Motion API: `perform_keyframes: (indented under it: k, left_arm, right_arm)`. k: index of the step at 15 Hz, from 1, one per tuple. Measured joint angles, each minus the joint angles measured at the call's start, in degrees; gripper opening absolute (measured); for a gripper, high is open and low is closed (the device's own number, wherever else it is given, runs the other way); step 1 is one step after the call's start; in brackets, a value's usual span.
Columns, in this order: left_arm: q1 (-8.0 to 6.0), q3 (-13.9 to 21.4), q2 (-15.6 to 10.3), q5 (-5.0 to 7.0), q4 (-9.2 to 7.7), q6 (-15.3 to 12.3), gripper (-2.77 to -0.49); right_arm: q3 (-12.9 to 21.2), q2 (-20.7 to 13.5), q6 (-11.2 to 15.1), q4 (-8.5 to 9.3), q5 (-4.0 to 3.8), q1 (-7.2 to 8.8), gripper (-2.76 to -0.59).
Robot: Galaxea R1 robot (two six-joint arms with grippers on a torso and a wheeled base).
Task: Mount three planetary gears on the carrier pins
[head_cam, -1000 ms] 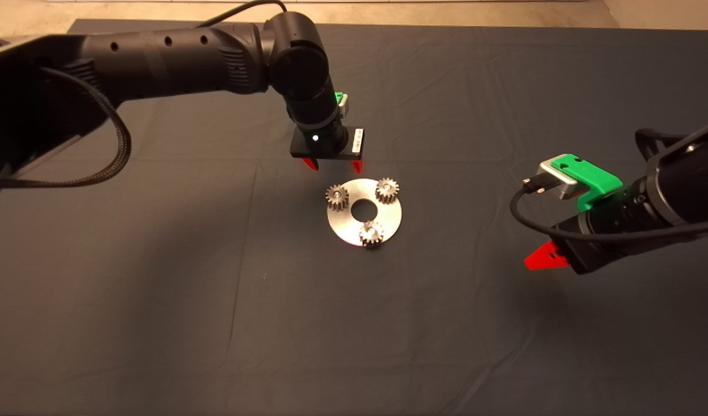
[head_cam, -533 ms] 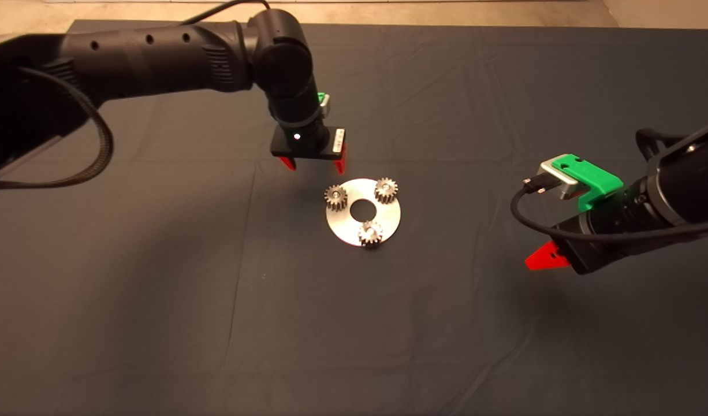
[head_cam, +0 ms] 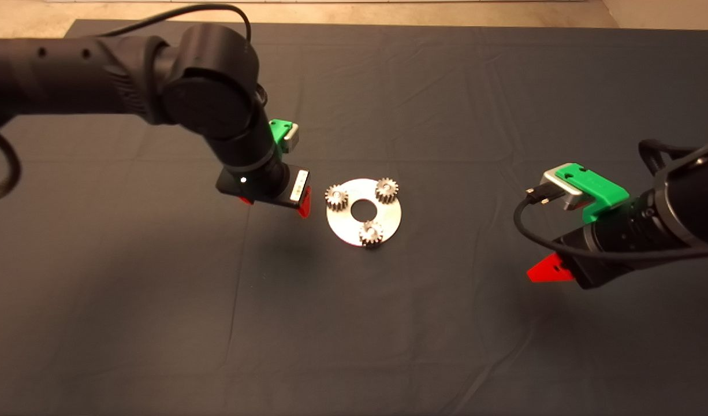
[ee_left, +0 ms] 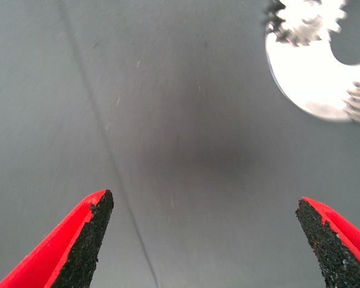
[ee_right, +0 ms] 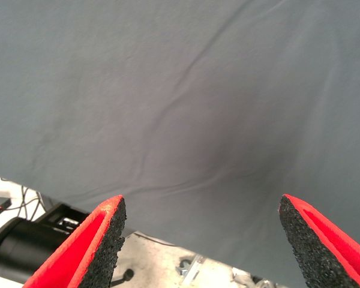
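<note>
A flat silver disc (head_cam: 354, 228) with a large centre hole lies mid-mat. Three small toothed planetary gears sit on it: one at the left (head_cam: 336, 197), one at the upper right (head_cam: 387, 190), one at the front (head_cam: 371, 233). The carrier pins are covered by the gears. My left gripper (head_cam: 273, 205) hovers just left of the disc, open and holding nothing. Its wrist view shows the disc's edge (ee_left: 309, 78) and parts of two gears beyond the spread fingers. My right gripper (head_cam: 547, 269) hangs open at the right, well away from the disc.
The dark mat (head_cam: 354, 323) is creased, with a fold line running down from near the left gripper. Beyond the mat's edge, the right wrist view shows pale floor with cables and dark equipment (ee_right: 24, 252).
My left arm has swung away from behind the disc, toward the left and nearer the front, still open. The right gripper has shifted slightly. The gears and disc have not moved.
</note>
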Motion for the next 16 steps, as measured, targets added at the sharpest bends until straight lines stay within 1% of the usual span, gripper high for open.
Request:
perform_keyframes:
  k: [1,2,3,5,6,7,8,9,10,12,14,16]
  left_arm:
    - [-1.19,3.5,-1.0,0.04,0.00,-2.1,-1.06]
    - [-2.03,6.6,-2.0,0.01,-0.05,-4.3,-1.06]
    - [-2.54,9.2,-3.2,-0.01,-0.05,-6.5,-1.06]
    - [-3.36,13.5,-5.3,0.01,-0.37,-9.9,-1.06]
    - [-3.53,14.9,-5.8,0.04,-0.81,-11.1,-1.06]
    - [-3.56,16.1,-6.5,0.15,-1.56,-12.0,-1.06]
    - [-3.59,17.1,-7.1,0.48,-1.99,-13.0,-1.06]
    - [-3.78,18.2,-7.1,0.44,-2.47,-14.3,-1.06]
    - [-4.06,19.3,-6.9,0.13,-2.74,-15.3,-1.06]
    - [-4.20,21.0,-7.2,0.01,-3.13,-17.1,-1.06]
    - [-4.20,22.1,-7.5,0.44,-3.56,-18.1,-1.06]
    - [-4.20,23.0,-7.2,0.37,-3.77,-18.6,-1.06]
  right_arm:
    - [1.1,0.8,2.0,0.00,-0.02,-0.01,-1.47]
    - [2.1,2.2,4.5,0.00,-0.09,0.01,-1.47]
    - [2.9,4.3,6.6,0.00,-0.13,0.01,-1.47]
    - [3.9,10.2,9.8,0.05,-0.10,-0.01,-1.47]
    - [4.1,12.6,10.9,0.04,0.34,-0.01,-1.47]
    - [4.3,13.6,11.9,0.03,0.63,-0.01,-1.47]
    - [4.4,13.9,12.8,0.02,0.25,0.01,-1.47]
    - [4.5,14.4,13.7,0.05,-0.11,-0.01,-1.47]
    - [4.6,15.2,14.4,0.09,-0.20,-0.01,-1.47]
    - [4.7,16.3,15.3,0.09,-0.09,0.01,-1.47]
    - [4.7,16.7,15.7,0.09,0.03,0.01,-1.47]
    - [4.8,16.6,15.9,0.09,-0.11,-0.01,-1.47]
